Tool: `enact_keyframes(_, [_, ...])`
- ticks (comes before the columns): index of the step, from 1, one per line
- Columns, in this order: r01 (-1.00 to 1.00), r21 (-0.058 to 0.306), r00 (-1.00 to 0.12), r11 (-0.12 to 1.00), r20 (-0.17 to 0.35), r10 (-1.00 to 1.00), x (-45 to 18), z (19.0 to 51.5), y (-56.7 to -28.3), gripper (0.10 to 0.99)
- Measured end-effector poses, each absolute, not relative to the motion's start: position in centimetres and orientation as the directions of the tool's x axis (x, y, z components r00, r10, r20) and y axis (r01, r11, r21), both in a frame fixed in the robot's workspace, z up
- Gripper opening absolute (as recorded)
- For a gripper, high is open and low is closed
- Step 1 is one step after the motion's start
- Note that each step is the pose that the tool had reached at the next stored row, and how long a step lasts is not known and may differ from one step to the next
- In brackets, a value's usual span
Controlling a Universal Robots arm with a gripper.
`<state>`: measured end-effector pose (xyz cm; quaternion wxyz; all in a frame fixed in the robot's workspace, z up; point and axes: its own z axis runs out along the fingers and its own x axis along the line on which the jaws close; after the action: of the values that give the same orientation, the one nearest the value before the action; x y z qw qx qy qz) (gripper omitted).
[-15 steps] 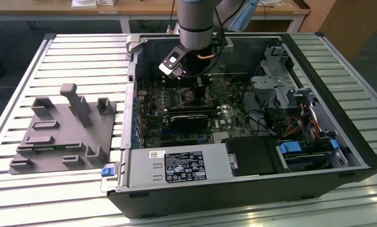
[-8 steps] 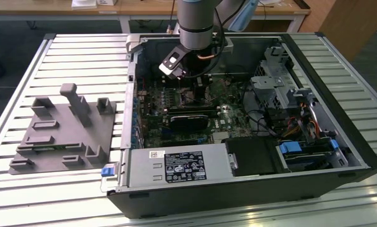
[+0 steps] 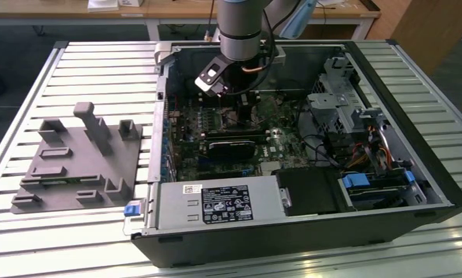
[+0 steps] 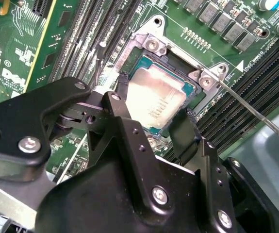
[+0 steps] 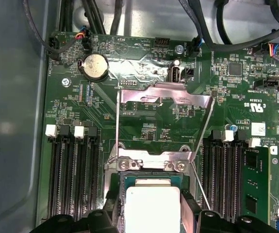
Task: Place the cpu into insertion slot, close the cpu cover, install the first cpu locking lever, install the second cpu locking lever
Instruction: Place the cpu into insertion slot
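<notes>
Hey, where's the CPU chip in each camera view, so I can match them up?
Exterior view: hidden under the gripper.
Second wrist view: the cpu lies between the fingers.
First wrist view: the cpu lies between the fingers, near the raised cpu cover.
Shared landmark: the gripper itself, in all three.

Work surface: a table (image 3: pixel 99 63) of pale metal slats, laid side to side across the exterior view, with dark grooves between them. Two items are set directly on it. A black computer case (image 3: pixel 293 246) is laid on its side, open face up, toward the exterior view's right. A grey moulded holder (image 3: pixel 68 165), with upright posts and low slots, is placed just beside the case, on the exterior view's left.
</notes>
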<state>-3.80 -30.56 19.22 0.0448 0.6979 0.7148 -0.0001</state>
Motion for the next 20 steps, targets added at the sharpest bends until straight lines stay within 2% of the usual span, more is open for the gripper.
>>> enact_keyframes(17, [0.998, 0.062, -0.022, 0.026, -0.062, 0.998, -3.8, 20.6, -30.5, 0.616])
enact_keyframes(18, [0.998, 0.062, -0.022, 0.026, -0.061, 0.998, -3.8, 20.7, -30.6, 0.6])
enact_keyframes(20, [0.998, 0.062, -0.022, 0.025, -0.061, 0.998, -3.8, 20.7, -30.8, 0.478])
